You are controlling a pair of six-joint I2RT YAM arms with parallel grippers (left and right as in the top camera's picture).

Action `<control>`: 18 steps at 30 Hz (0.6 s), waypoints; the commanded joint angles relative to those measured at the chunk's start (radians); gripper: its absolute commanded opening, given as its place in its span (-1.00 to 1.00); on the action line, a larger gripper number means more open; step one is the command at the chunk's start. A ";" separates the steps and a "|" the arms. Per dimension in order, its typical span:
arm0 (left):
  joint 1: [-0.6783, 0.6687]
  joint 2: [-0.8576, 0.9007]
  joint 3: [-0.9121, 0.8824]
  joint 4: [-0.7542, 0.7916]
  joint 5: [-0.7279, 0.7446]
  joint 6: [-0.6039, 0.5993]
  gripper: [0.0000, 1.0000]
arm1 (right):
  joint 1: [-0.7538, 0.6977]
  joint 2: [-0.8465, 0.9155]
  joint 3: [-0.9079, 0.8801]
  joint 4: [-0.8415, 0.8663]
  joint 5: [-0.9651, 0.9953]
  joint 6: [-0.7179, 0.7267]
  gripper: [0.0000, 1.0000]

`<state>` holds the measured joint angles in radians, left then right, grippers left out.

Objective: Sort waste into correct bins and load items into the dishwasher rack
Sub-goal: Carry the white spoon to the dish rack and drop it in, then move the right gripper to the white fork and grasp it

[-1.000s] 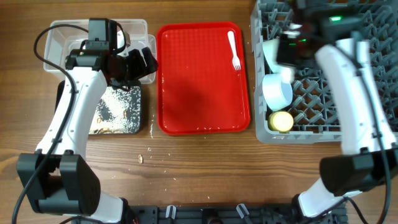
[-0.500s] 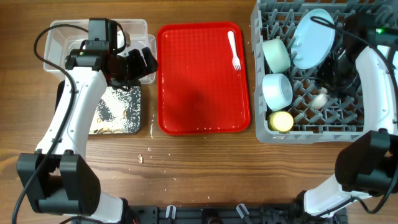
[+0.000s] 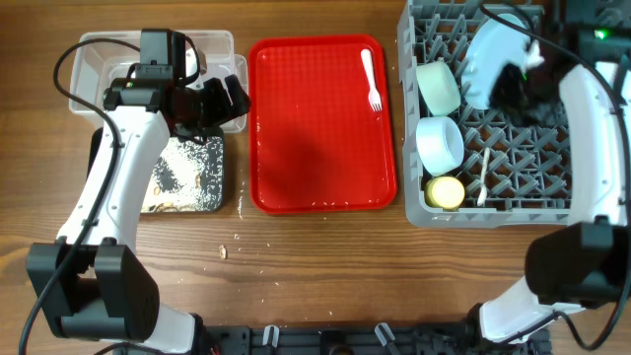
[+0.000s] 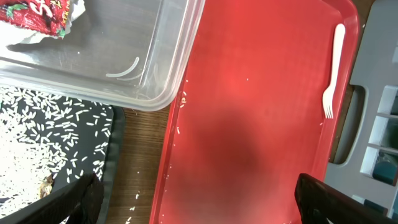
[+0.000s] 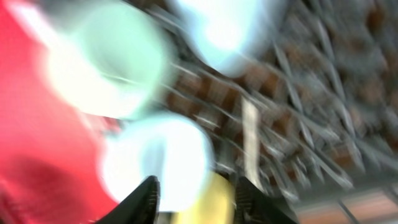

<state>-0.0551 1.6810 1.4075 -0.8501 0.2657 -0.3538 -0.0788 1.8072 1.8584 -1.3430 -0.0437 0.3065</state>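
Colours seen
A red tray (image 3: 320,128), white fork (image 3: 372,81), grey rack (image 3: 503,209), yellow cup (image 3: 446,192), pale blue plate (image 3: 490,51), black tray (image 3: 222,182) speckled white.

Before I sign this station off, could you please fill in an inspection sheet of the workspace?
Surface: wooden table, no damage seen.
Job's things: dishwasher rack holds plate, two bowls, yellow cup and spoon; fork lies on red tray; red wrapper in clear tub; food scraps in black tray.
Clutter: loose scraps on the table by the black tray.
Grippers: left gripper jaws open, over the tub's corner; right gripper over the rack, jaws parted, nothing between them, view blurred.
Cables: black cable looped beside the left arm.
Surroundings: nothing seen.
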 commanded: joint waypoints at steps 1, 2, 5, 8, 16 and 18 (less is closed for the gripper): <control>0.001 -0.013 0.006 0.000 -0.006 0.005 1.00 | 0.156 -0.004 0.101 0.071 -0.032 -0.040 0.13; 0.001 -0.013 0.006 0.000 -0.006 0.005 1.00 | 0.195 -0.004 0.101 0.104 -0.023 -0.030 0.18; 0.001 -0.013 0.006 0.000 -0.006 0.005 1.00 | 0.301 0.032 0.101 0.192 0.018 0.012 0.25; 0.001 -0.013 0.006 0.000 -0.006 0.005 1.00 | 0.367 0.101 0.101 0.275 0.026 0.011 0.29; 0.001 -0.013 0.006 0.000 -0.006 0.005 1.00 | 0.401 0.362 0.102 0.433 0.069 0.009 0.29; 0.001 -0.013 0.006 0.000 -0.006 0.005 1.00 | 0.401 0.407 0.102 0.439 0.074 -0.003 0.29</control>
<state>-0.0551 1.6810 1.4075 -0.8497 0.2657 -0.3538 0.3260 2.1422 1.9541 -0.9127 -0.0044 0.3092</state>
